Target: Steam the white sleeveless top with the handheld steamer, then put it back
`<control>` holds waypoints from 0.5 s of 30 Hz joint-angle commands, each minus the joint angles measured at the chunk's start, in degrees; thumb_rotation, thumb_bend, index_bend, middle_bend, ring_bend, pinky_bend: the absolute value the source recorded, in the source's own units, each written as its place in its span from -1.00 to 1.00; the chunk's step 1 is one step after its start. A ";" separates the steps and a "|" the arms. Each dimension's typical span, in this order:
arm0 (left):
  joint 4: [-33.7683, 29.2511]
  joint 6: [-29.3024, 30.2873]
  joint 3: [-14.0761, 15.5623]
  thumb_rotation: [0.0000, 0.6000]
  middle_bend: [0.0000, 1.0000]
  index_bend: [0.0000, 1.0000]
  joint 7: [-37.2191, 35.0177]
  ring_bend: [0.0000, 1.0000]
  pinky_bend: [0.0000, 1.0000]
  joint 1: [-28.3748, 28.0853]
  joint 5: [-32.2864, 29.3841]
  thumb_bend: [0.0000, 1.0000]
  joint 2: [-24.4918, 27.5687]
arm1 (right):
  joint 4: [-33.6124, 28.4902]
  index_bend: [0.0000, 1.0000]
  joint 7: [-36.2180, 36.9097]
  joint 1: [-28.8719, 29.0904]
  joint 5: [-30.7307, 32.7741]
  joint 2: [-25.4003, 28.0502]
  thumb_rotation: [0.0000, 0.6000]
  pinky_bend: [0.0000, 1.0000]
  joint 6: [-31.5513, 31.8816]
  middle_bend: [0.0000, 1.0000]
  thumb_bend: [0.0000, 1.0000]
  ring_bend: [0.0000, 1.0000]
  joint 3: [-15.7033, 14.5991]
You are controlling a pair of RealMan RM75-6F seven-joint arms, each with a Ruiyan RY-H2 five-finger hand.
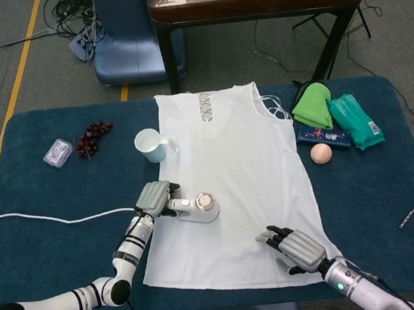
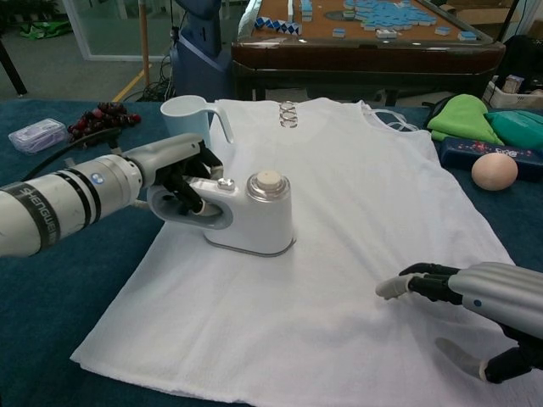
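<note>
The white sleeveless top [image 1: 232, 174] is spread flat on the desk [image 1: 45, 248]. The handheld steamer [image 2: 253, 216] is gripped at its handle by the left robot hand [image 2: 174, 174] and rests on the top's lower left. The right robot hand [image 2: 475, 309], fingers spread, is over the top's lower right. Slow, flat passes are advised.

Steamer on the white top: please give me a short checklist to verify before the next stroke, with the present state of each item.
1. Left hand holds the steamer by its handle: ok.
2. Steamer base sits flat on the white top: ok.
3. Right hand is on the top near its lower right edge, away from the steamer: ok.
4. Cup stands close behind the steamer, so it may be bumped: not ok.
5. Cord lies loose on the table: ok.
6. Steam is coming out: cannot tell.
</note>
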 commanded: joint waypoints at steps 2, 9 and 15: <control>2.61 -0.53 -0.99 1.00 0.72 0.52 0.72 0.47 0.51 -1.78 -0.74 -0.52 -2.38 | -0.10 -0.77 0.15 0.07 0.02 0.22 1.00 -0.52 0.07 -0.67 0.15 -0.87 0.08; 7.42 -1.35 -2.45 1.00 0.71 0.52 1.07 0.46 0.51 -3.88 -1.97 -0.53 -5.10 | -0.13 -0.77 0.49 0.12 -0.22 0.45 1.00 -0.52 0.48 -0.67 0.15 -0.87 0.17; 8.78 -1.42 -2.72 1.00 0.72 0.52 0.79 0.46 0.51 -3.71 -2.18 -0.53 -4.38 | -0.07 -0.77 0.74 0.42 -0.19 0.38 1.00 -0.52 0.01 -0.67 0.15 -0.87 0.18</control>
